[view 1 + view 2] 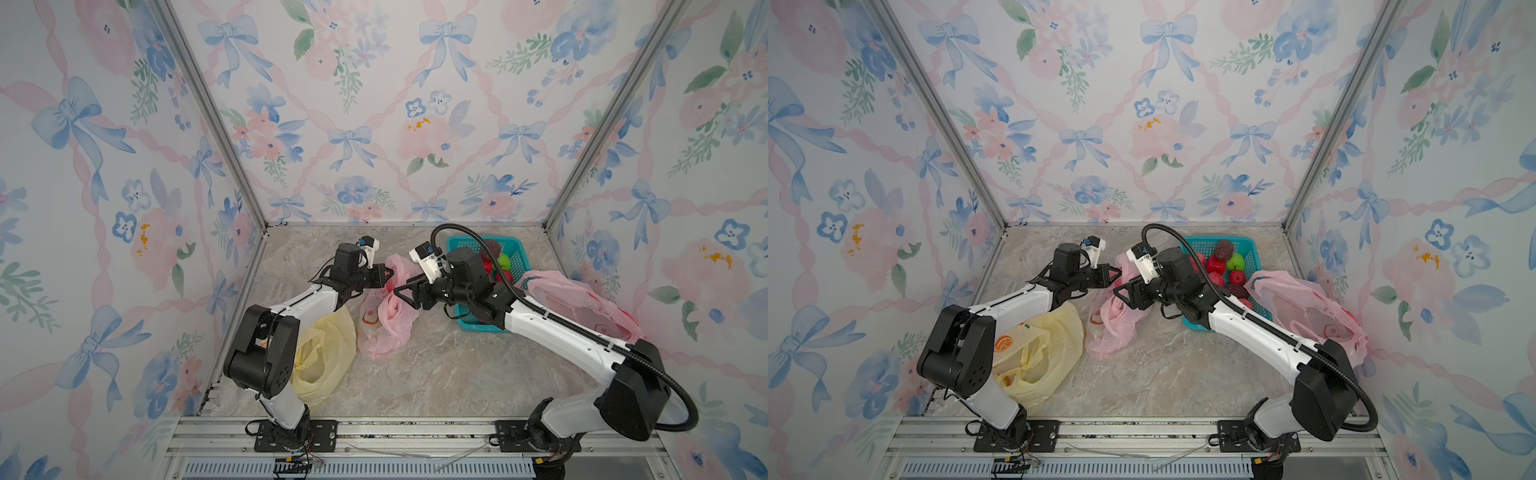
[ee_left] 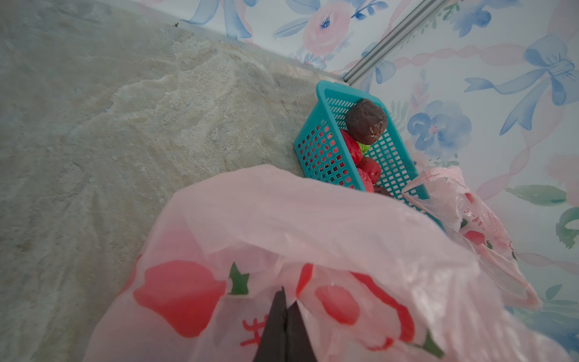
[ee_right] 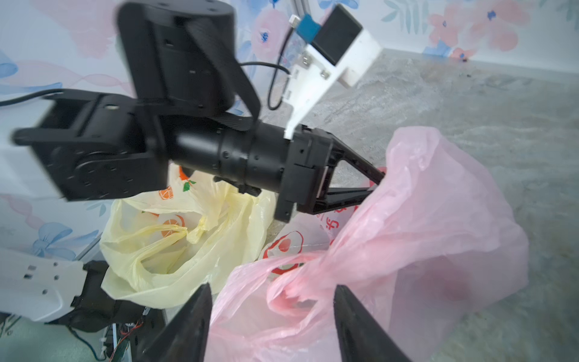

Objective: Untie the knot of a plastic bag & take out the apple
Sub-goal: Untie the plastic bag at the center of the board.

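At frame centre, the left gripper [image 1: 388, 274] pinches the pink bag [image 1: 388, 320]; the right gripper [image 1: 405, 293] hangs spread, apple not yet out.

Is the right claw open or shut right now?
Open. The right claw has its two black fingers spread apart over the crumpled pink plastic bag, gripping nothing.

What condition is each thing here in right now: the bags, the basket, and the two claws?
Left gripper: shut on the middle pink bag's edge.
Right gripper: open, astride the bag's bunched plastic.
Middle pink bag: slumped, something red inside.
Yellow bag: open, crumpled.
Teal basket: upright, holding fruit.
Far pink bag: lying beside the basket.
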`<state>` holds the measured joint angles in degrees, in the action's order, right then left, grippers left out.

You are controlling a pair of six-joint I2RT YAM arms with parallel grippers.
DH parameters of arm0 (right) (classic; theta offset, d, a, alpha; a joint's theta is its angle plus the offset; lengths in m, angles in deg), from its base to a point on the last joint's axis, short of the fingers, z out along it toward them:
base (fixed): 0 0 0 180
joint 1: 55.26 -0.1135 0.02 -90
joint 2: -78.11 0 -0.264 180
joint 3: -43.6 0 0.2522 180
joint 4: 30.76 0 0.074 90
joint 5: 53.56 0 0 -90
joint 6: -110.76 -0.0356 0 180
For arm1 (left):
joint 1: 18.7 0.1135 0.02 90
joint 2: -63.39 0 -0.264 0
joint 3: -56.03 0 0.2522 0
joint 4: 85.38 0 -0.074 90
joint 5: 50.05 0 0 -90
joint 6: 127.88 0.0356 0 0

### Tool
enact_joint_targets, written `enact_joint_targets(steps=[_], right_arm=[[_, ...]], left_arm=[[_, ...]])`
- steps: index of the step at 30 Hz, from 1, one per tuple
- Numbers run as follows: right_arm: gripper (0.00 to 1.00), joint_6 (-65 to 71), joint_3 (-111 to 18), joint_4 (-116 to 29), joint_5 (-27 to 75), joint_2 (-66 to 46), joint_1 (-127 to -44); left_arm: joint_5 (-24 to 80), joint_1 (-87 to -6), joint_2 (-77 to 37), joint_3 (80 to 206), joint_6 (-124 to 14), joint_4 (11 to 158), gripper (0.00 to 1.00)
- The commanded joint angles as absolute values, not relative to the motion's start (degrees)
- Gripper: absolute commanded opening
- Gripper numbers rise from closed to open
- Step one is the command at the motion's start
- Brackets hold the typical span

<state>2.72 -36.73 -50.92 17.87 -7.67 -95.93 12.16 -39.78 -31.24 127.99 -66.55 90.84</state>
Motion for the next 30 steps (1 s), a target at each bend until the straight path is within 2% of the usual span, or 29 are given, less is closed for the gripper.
enact_joint_targets(steps=[1,6,10,13,15,18,21,26,30], right_arm=[[0.62,-3.52,-37.56,-50.53,23.16,-9.52,-94.82],[0.59,-5.66,-36.72,-49.15,24.48,-9.96,-94.73],[0.60,-6.40,-33.17,-45.47,23.45,-6.19,-94.65],[0.63,-6.27,-32.70,-48.57,23.98,-3.45,-93.95],[0.65,-7.01,-32.02,-49.36,24.07,-2.46,-93.14],[0.67,-8.86,-30.44,-47.69,23.20,-1.87,-92.28],[0.69,-10.02,-30.88,-46.97,22.38,-3.59,-91.92],[0.67,-11.44,-31.50,-45.41,22.90,-5.98,-91.00],[0.65,-13.19,-31.85,-42.02,18.81,-8.14,-90.42]], left_arm=[[13.48,-40.20,-28.09,129.75,-63.61,88.86,0.00],[13.33,-40.32,-26.55,129.52,-62.81,87.99,0.00],[15.51,-40.27,-24.83,129.44,-60.70,84.24,0.00],[16.71,-39.92,-23.03,129.51,-58.70,80.53,0.11],[15.79,-39.46,-21.74,129.21,-58.32,79.84,0.22],[14.55,-38.62,-19.37,128.90,-57.84,79.49,0.29],[13.65,-37.93,-17.45,129.14,-57.65,78.27,0.44],[10.13,-37.86,-13.54,128.31,-58.45,77.68,0.47],[8.45,-39.43,-11.91,127.12,-58.43,76.33,0.46]])
